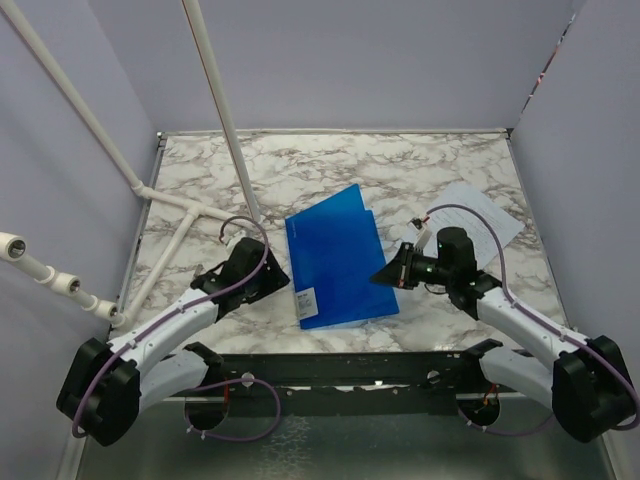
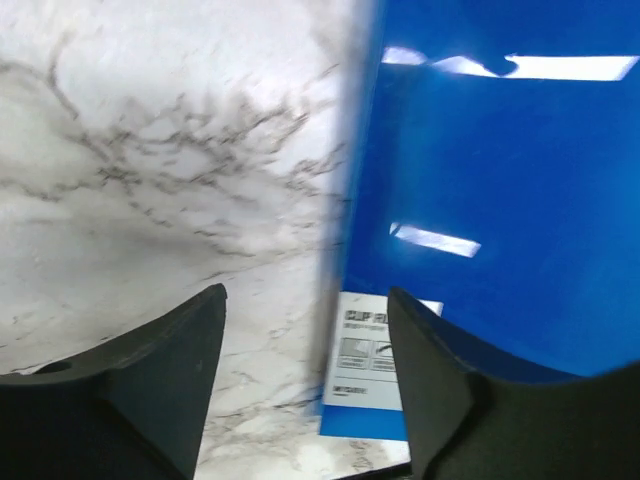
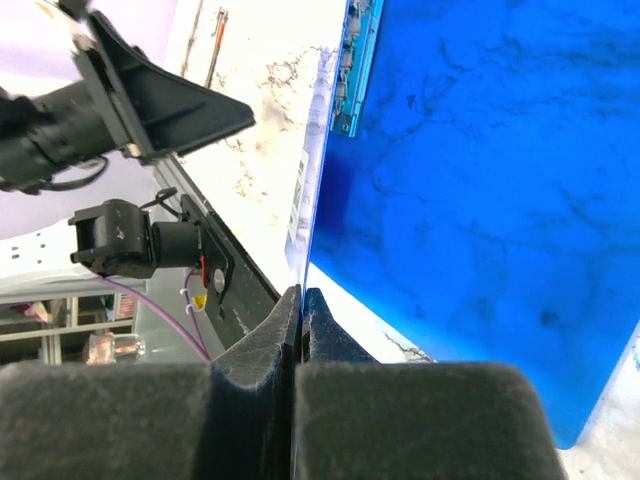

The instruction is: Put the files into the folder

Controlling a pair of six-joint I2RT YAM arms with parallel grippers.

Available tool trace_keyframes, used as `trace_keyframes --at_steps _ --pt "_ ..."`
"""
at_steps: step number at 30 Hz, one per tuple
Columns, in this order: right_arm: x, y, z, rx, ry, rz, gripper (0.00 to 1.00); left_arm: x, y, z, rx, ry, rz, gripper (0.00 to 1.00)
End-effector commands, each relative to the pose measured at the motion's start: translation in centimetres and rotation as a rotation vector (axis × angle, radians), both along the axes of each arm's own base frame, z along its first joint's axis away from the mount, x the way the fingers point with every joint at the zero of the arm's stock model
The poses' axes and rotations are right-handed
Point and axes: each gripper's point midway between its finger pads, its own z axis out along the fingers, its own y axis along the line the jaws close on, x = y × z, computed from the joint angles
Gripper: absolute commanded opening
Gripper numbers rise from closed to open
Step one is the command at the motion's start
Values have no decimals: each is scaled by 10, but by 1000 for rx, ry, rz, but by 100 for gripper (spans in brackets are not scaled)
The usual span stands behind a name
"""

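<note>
On the marble table point(image 1: 420, 170), the folder point(image 1: 335, 260) is pinched at its edge by the closed right gripper point(image 3: 302, 295). The left gripper point(image 2: 305, 300) is spread and empty. The files point(image 1: 485, 215) are partly hidden by the right arm point(image 1: 520, 320).

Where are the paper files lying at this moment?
In the top view the files lie on the right side of the table, beyond the right gripper and to the right of the blue folder, apart from it.

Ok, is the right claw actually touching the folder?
Touching. The right wrist view shows the right claw shut, with the thin edge of the folder cover running straight down into the seam between its fingers, pinched there.
</note>
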Motion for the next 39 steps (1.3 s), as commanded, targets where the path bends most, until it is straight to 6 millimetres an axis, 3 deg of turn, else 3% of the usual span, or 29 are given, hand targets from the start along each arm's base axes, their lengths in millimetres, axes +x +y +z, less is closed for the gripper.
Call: trace_keyframes --at_steps 1,6,12,17,24,32,39 --pt "-4 -6 8 -107 -49 32 0 14 -2 45 63 -78 -95 73" --pt "-5 -3 31 -155 -87 42 0 31 -29 99 25 -156 -239 81" --pt "-7 8 49 -219 -121 55 0 44 -57 157 -27 -228 -414 99" --pt "-12 27 60 -283 -148 83 0 51 -73 186 -94 -253 -474 99" --pt "-13 47 67 -416 -182 76 0 51 -77 192 -64 -201 -534 99" --pt "-15 73 74 -615 -255 25 0 51 -62 173 32 -120 -525 99" --pt "-22 96 77 -713 -319 16 0 52 -52 176 76 -106 -479 99"
